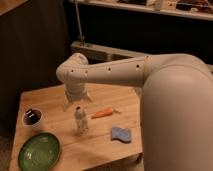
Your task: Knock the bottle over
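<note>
Bottle (80, 120) stands upright mid-tabletop (102, 150), between the cup (32, 118) and the carrot (102, 113). The claw (77, 103) hangs just behind its cap, spread wide, gripping nothing. Best play, I reckon: push high, near the cap, so the bottle topples rather than slides, steering clear of the cup.

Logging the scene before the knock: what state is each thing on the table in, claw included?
bottle: upright, cap on, not yet knocked over.
claw: hovers just above and behind the bottle; contact unclear.
white cup: upright, dark contents inside.
green bowl: right way up, looks empty.
carrot: lying flat, right of the bottle.
blue sponge: lying flat.
</note>
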